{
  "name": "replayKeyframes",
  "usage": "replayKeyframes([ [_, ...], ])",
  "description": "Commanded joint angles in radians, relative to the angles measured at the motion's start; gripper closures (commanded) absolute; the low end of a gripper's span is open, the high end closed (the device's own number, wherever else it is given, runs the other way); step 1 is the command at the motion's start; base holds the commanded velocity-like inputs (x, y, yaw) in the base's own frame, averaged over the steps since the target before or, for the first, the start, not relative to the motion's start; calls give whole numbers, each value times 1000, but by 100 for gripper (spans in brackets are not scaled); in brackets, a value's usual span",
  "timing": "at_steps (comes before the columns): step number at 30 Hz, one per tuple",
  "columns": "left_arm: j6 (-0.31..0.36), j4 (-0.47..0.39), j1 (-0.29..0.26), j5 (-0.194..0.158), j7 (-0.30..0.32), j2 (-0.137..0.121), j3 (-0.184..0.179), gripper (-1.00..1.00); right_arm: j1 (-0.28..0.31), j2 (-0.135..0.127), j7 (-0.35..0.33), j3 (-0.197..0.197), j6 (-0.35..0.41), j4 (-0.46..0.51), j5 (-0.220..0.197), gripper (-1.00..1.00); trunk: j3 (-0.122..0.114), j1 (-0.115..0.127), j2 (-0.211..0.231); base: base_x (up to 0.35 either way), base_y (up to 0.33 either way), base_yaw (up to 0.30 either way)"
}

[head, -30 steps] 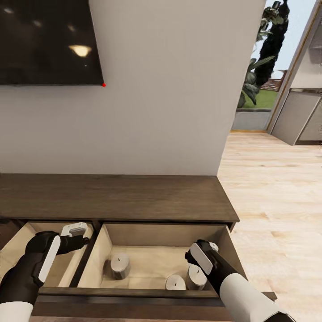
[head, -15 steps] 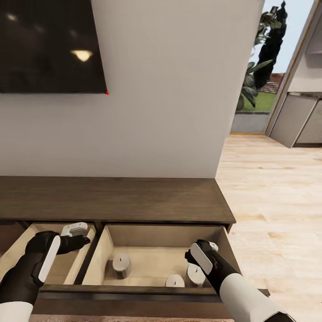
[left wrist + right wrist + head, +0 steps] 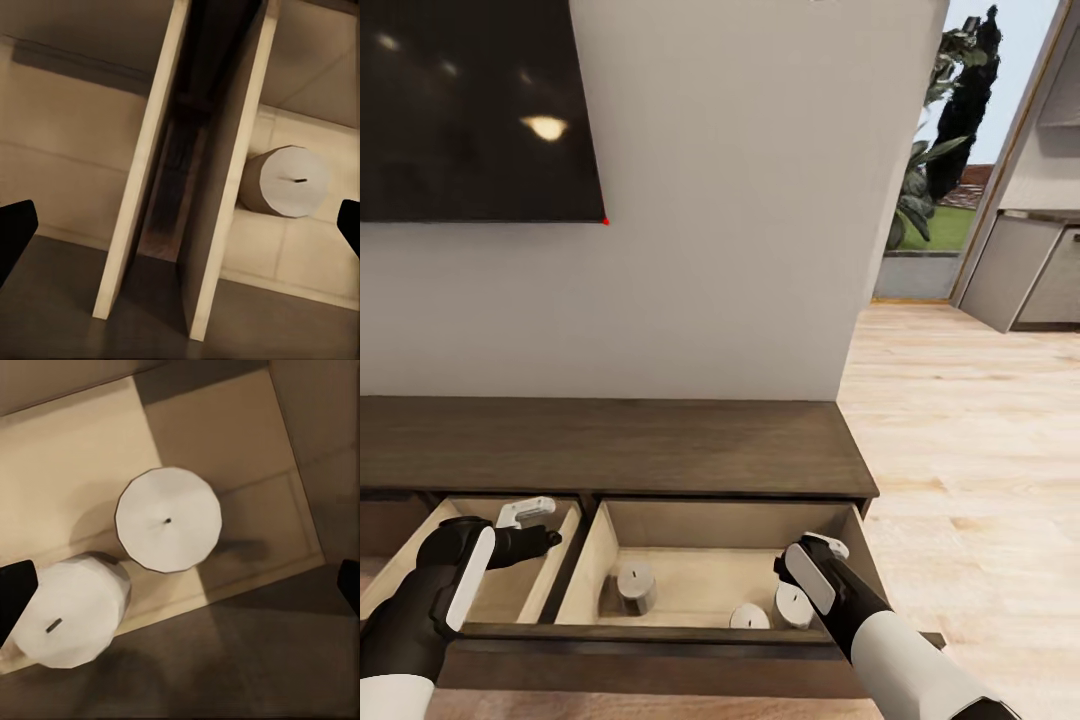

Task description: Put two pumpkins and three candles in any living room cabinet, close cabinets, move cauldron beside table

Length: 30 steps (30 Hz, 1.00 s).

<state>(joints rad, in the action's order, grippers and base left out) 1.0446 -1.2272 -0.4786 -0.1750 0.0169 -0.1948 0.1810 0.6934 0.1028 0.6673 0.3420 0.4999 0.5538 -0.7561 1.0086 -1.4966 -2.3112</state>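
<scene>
R tool (image 3: 838, 548) open over smooth cylindrical candles (image 3: 168, 519) in drawer.

The long, low dark brown wood cabinet (image 3: 610, 445) stood against the wall with two pale beige drawers pulled out. On the floor of the right drawer (image 3: 690, 590) stood three short pale grey-beige cylindrical candles: one (image 3: 633, 585) toward its left side, two (image 3: 749, 617) (image 3: 794, 605) close together near its right front corner.
</scene>
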Motion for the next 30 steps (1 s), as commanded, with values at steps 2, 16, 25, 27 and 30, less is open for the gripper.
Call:
replayKeyframes([
  [2,0,0,0,0,0,0,0,-100,-1,0,0,1,-1,0,0,-100,-6,8,14,0,0,0],
  [16,0,0,0,0,0,0,-1,-100,-2,1,-34,7,-29,9,1,-100,-50,61,112,-92,0,0],
  [25,-1,0,0,0,0,1,-2,-100,-2,2,-43,13,-29,15,1,-100,-78,96,175,-26,0,0],
  [27,-1,0,0,1,0,0,-1,-100,-2,2,-43,14,-29,27,1,-100,-85,104,189,-2,0,0],
  [30,-2,0,0,2,0,0,0,-100,-2,3,-43,14,-27,47,0,-100,-94,115,210,-71,0,0],
])
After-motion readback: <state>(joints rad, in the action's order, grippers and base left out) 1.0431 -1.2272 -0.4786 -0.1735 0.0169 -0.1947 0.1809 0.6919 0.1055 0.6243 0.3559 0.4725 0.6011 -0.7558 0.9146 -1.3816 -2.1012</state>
